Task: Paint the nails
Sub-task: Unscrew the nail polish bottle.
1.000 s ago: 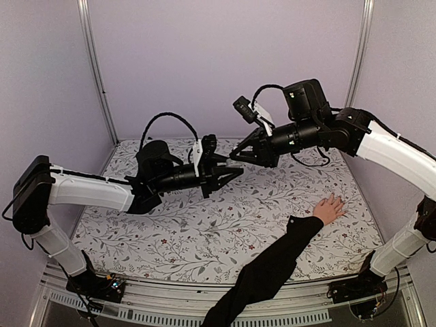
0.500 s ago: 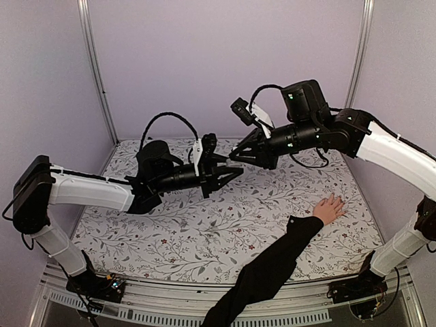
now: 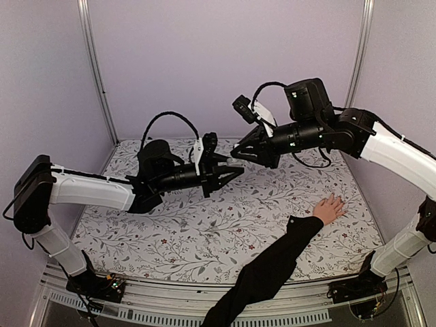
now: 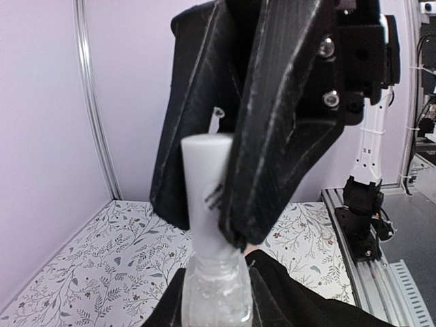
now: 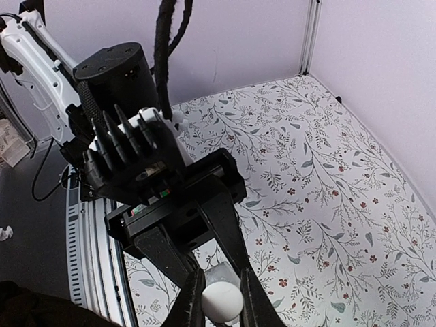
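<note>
Two pairs of jaws share one small pale translucent bottle (image 4: 214,300) in mid-air: the left jaws clamp its body, and the right jaws pinch its white round cap (image 5: 221,300). Well apart from the bottle, nearer and to its right, a light-skinned human hand (image 3: 330,208) lies flat on the floral surface (image 3: 204,225). Its nails (image 3: 339,200), too small to make out, are probably hard, smooth and tiny. They are nothing to grasp, only to brush lightly.

Left pincer (image 3: 241,169), right pincer (image 3: 233,154) clamped aloft
</note>
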You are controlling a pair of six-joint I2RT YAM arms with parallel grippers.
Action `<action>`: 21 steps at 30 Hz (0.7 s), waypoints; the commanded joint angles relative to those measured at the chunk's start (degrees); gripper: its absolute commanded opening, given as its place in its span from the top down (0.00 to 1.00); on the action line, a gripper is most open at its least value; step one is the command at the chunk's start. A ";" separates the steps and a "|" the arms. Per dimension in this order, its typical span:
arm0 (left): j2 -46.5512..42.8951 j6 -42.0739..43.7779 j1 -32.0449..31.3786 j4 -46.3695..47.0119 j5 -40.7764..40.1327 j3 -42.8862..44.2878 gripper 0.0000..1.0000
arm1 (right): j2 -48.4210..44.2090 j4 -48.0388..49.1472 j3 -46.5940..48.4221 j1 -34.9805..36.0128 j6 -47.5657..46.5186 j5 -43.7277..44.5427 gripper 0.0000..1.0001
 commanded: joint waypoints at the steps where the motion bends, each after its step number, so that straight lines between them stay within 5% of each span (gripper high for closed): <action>1: 0.72 -0.47 0.51 -0.38 -0.71 1.48 1.00 | -2.26 1.32 -0.33 0.66 -0.50 -0.54 1.00; 21: 1.37 -0.52 0.53 -0.64 -0.20 2.18 1.00 | -2.11 1.19 -0.78 0.67 -0.45 3.41 1.00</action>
